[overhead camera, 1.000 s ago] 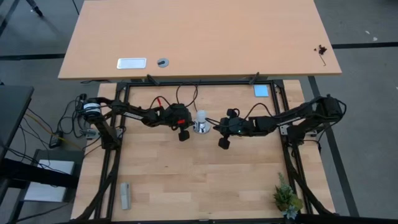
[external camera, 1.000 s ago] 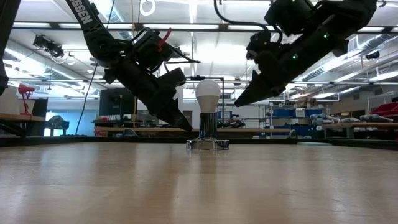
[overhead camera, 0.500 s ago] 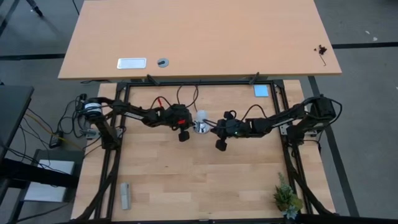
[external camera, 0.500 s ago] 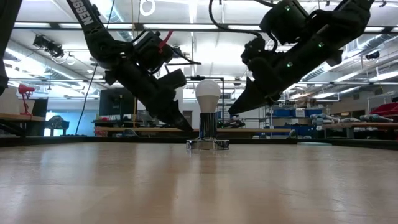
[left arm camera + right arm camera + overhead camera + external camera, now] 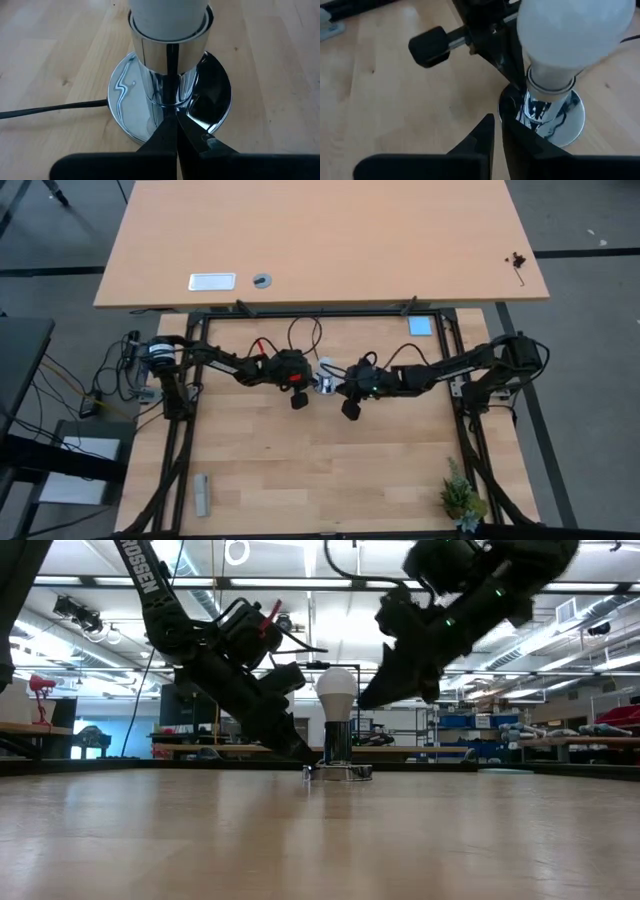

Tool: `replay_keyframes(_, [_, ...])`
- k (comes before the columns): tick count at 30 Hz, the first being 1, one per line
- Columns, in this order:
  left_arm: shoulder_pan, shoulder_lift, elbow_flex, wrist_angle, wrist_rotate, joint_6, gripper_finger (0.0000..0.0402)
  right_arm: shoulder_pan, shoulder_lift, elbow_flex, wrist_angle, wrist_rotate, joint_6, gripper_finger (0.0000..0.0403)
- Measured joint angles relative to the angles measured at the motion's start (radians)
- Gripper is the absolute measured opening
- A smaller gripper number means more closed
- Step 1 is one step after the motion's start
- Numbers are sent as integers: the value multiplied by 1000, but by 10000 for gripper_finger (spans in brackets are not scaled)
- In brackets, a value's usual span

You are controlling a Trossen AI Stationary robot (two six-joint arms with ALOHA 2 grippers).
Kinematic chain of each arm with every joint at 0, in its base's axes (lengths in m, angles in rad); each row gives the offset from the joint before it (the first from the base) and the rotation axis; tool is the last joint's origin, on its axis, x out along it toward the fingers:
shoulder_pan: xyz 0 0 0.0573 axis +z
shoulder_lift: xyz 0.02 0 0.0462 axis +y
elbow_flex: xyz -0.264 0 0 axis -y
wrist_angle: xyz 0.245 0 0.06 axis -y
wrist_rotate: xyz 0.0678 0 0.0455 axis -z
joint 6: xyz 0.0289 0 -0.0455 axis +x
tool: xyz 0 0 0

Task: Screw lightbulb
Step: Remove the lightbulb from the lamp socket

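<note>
Lightbulb stands upright in its silver socket on the surface, between both pincers. Left pincer, pressed together, braces the socket's stem. Right pincer has moved in beside the bulb, fingers now a sliver apart, pinching nothing. It seems about to grasp and twist.

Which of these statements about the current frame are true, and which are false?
1. The lightbulb stands upright in the silver socket base. True.
2. The left gripper has its jaws wide open. False: they are shut, tips against the socket base.
3. A black cord runs from the socket base. True.
4. The right gripper is parked at the table edge. False: it is close beside the lightbulb.
5. The small plant stands between the arms. False: it stands near a table corner on the right arm's side.
</note>
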Motion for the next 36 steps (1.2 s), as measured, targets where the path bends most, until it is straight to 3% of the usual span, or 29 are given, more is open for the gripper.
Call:
replay_keyframes(9, [0,1,-1,1,-1,2,1,-20,1,368,-534,4,-34,108])
replay_keyframes(16, [0,1,-2,2,-1,22,1,-54,-1,590,-684,8,-59,186])
replay_keyframes(26, [0,1,-2,1,3,25,1,-137,24,617,-742,-6,-24,276])
replay_keyframes(36, [0,2,-3,10,4,23,1,-150,138,637,-740,-88,-8,308])
